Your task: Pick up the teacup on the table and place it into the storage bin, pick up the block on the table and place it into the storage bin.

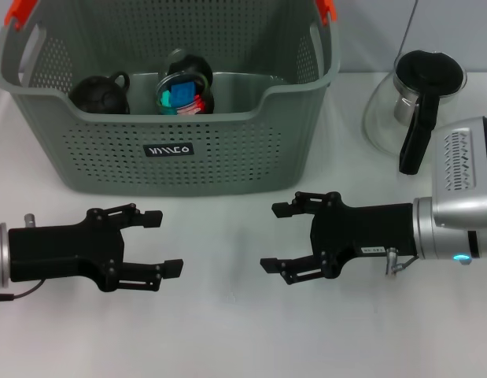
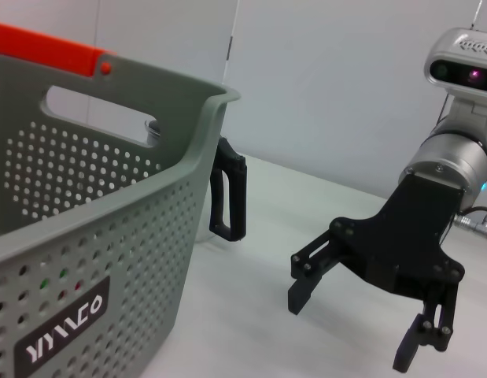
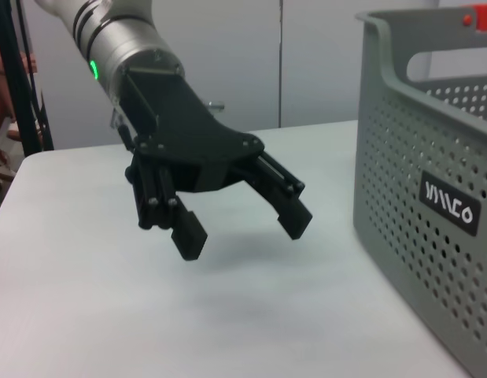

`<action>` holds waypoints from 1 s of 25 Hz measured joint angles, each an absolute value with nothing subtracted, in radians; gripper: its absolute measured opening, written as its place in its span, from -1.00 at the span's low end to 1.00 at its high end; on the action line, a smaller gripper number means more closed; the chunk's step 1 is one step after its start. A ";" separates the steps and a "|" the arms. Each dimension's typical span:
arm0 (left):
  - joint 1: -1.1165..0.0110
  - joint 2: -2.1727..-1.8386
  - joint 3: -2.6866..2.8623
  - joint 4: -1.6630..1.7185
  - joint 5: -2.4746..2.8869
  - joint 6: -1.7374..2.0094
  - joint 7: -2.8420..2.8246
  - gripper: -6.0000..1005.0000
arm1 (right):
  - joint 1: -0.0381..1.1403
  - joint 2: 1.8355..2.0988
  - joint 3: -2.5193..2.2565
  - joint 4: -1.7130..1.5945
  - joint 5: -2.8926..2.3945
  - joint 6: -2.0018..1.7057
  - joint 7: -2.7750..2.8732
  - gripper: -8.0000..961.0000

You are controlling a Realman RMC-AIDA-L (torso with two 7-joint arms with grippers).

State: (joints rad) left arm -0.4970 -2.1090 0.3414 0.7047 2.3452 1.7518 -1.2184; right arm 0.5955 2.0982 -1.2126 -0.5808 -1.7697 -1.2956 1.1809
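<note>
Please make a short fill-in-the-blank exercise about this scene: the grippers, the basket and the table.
1. Both the left gripper and the right gripper are ____.
2. The black teacup lies inside the ____.
3. The label on the storage bin is ____ with white letters.
4. The glass jug stands on the robot's ____ side.

Answers: open; storage bin; black; right

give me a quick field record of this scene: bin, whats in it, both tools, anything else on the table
storage bin: grey-green perforated basket at the table's far side, orange-red handle tips, black label facing the robot
bin contents: dark round teacup on the bin's left; beside it a glass container holding coloured pieces, blue and red visible
left tool: open, empty, low over the table in front of the bin
right tool: open, empty, facing the left tool
other: glass carafe with black lid and handle, right of the bin
table: white
</note>
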 joint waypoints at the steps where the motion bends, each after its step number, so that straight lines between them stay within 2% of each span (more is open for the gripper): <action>1: -0.497 -2.109 0.345 0.704 2.345 1.752 -1.220 0.86 | 0.595 2.098 -1.209 -0.582 -1.769 -1.298 1.181 0.92; 25: -0.499 -2.109 0.354 0.704 2.342 1.757 -1.227 0.86 | 0.601 2.095 -1.150 -0.595 -1.753 -1.366 1.166 0.92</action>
